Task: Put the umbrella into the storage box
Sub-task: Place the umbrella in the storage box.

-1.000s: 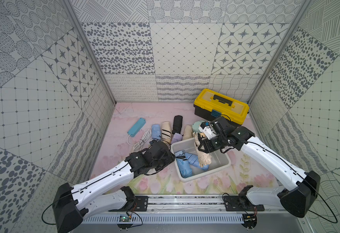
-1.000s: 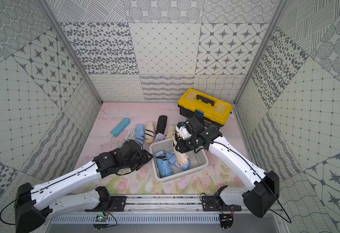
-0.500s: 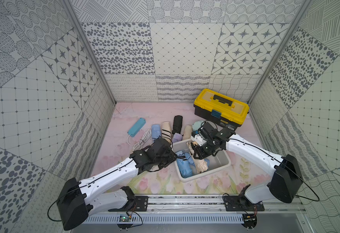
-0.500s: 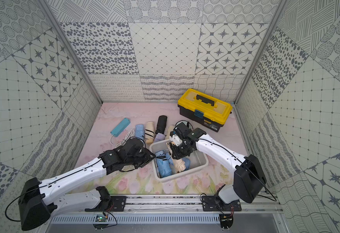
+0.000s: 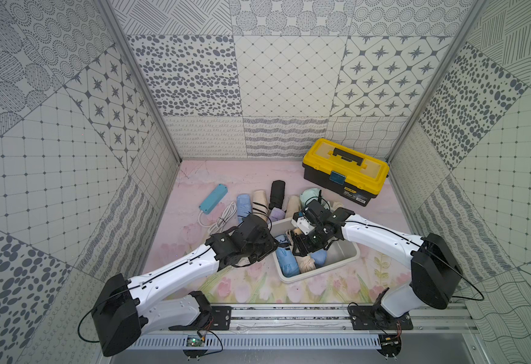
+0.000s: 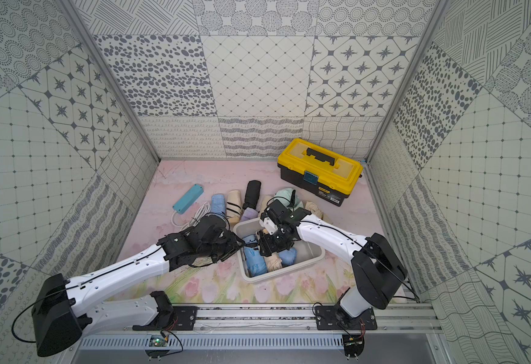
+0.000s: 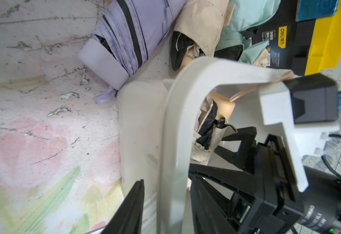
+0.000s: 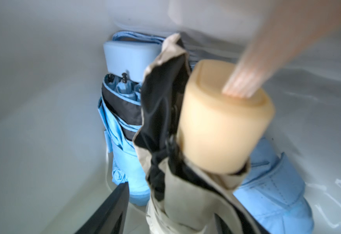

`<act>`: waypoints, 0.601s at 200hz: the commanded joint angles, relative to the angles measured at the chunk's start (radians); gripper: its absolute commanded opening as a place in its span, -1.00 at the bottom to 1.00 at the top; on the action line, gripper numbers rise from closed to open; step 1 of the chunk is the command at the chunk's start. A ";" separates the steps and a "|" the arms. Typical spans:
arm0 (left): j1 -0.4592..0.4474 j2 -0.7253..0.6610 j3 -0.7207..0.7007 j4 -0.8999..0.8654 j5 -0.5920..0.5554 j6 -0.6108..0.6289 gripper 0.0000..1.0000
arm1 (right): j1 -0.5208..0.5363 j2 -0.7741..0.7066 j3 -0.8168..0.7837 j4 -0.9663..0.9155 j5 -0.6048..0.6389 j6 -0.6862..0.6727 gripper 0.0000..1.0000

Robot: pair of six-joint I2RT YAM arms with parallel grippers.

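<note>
Tabletop [image 5: 194, 195] with pink flower print is carrying a yellow-lidded toolbox [image 5: 346, 171] at 1 o'clock and the white storage box [image 5: 341, 252] at 5 o'clock. At the box's 9 o'clock rim the left gripper [image 7: 166, 182] is straddling the wall, one of its jaws sitting outside and one inside; whether they are pinching it I cannot tell. The right gripper [image 5: 298, 250] is hanging inside the box, jaws standing apart and loosely flanking the beige umbrella [image 8: 216, 125], which is lying in the box between two blue umbrellas [image 8: 125, 125].
</note>
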 commanded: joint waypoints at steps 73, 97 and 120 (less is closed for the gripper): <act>0.085 -0.040 0.143 -0.156 -0.080 0.207 0.50 | -0.007 -0.426 -0.124 0.152 0.370 0.057 0.67; 0.187 -0.020 0.189 -0.206 -0.068 0.311 0.53 | -0.006 -0.530 -0.164 0.194 0.403 0.066 0.66; 0.302 0.038 0.232 -0.221 -0.025 0.432 0.55 | -0.006 -0.579 -0.183 0.219 0.410 0.085 0.66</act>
